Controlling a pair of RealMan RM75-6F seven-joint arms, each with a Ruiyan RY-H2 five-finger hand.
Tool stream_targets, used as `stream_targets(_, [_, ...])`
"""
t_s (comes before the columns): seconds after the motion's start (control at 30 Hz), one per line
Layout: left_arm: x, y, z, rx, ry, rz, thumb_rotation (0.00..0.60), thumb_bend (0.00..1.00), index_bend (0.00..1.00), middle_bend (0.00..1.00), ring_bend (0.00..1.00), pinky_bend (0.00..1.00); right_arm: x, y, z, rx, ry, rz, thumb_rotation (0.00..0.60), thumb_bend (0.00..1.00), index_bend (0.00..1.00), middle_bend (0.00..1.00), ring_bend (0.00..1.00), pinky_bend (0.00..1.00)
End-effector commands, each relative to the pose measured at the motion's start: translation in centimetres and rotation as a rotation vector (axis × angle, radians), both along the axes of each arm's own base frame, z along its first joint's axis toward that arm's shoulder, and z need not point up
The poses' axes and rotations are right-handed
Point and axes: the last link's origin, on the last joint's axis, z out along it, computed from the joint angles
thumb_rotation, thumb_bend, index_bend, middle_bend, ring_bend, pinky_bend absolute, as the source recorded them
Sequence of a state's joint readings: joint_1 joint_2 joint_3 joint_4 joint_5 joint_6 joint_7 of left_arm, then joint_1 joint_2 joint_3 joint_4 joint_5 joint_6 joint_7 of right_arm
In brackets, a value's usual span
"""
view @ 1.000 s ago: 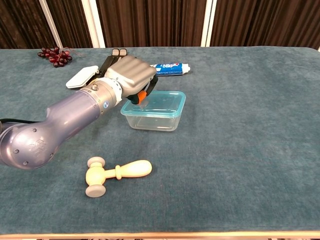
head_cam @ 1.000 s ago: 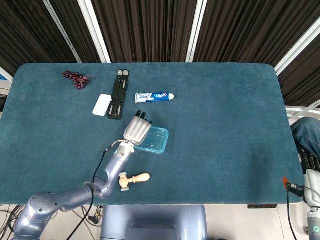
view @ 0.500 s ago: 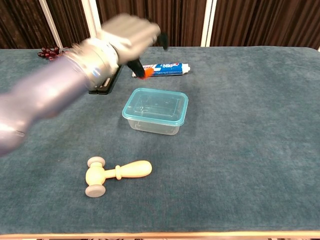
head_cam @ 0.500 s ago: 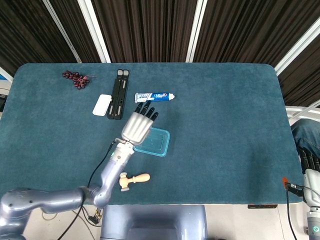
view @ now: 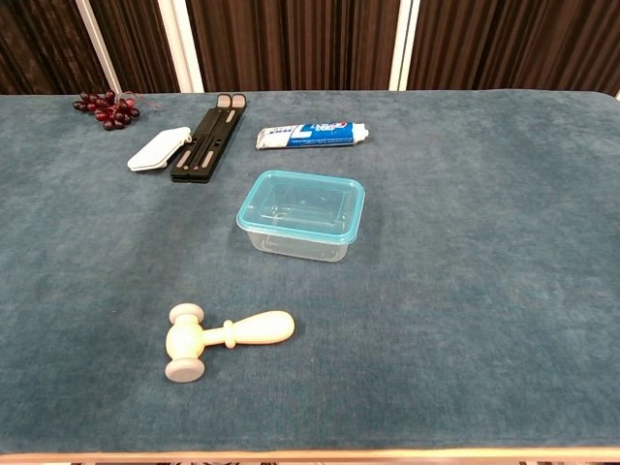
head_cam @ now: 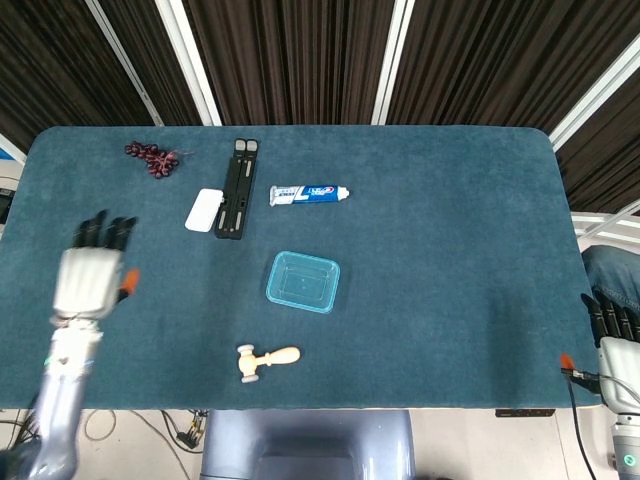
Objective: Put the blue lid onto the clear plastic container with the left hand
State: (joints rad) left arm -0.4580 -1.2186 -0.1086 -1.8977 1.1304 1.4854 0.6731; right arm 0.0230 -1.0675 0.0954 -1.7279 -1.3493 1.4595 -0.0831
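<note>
The clear plastic container [head_cam: 302, 281] [view: 295, 240] stands near the table's middle with the translucent blue lid [head_cam: 303, 268] [view: 304, 182] lying on top of it, blue rim all round. My left hand [head_cam: 90, 275] hovers far to the left over the table's left edge, fingers straight and apart, holding nothing; the chest view does not show it. My right hand [head_cam: 613, 335] shows only partly at the bottom right corner of the head view, off the table, fingers extended and empty.
A wooden mallet [head_cam: 266, 360] [view: 223, 336] lies in front of the container. Behind it are a toothpaste tube [head_cam: 308, 193] [view: 310, 135], a black folded stand [head_cam: 238, 187] [view: 203, 147], a white case [head_cam: 204, 210] [view: 155, 151] and dark grapes [head_cam: 152, 158] [view: 105, 108].
My left hand lifted off the container, leaving the lid on it, then swung far left and out of the chest view. The right hand has barely moved.
</note>
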Motion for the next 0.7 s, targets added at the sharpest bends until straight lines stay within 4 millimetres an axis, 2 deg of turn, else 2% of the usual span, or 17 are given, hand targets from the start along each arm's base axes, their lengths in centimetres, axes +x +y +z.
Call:
stream_targets(0.03, [-5.8,-5.8,2.4,-0.023,-0.109,0.093,0.600,0.31,0.13,0.15,0.02,0.11,0.1,0.0,0.0,0.005,0.014,0.017,0.600,0.35,0.00,0.00,0.00,0.00])
stream_targets(0.23, [-9.4,-8.1,2.4,-0.002,-0.152,0.094,0.600,0.31,0.13,0.14,0.00,0.10,0.3,0.0,-0.2,0.016,0.029,0.037,0.600,0.35,0.00,0.00,0.00,0.00])
stream_targets(0.37, [-10.4,-8.4,2.0,-0.024,-0.193,0.087,0.600,0.31,0.13,0.14,0.00,0.09,0.4,-0.1,-0.3,0.016,0.026,0.046,0.600,0.35,0.00,0.00,0.00,0.00])
stream_targets(0.7, [-10.9,-7.8,2.0,-0.033,-0.214,0.075,0.600,0.31,0.13,0.13,0.00,0.09,0.4,0.0,-0.2,0.009,0.025,0.050,0.600,0.35,0.00,0.00,0.00,0.00])
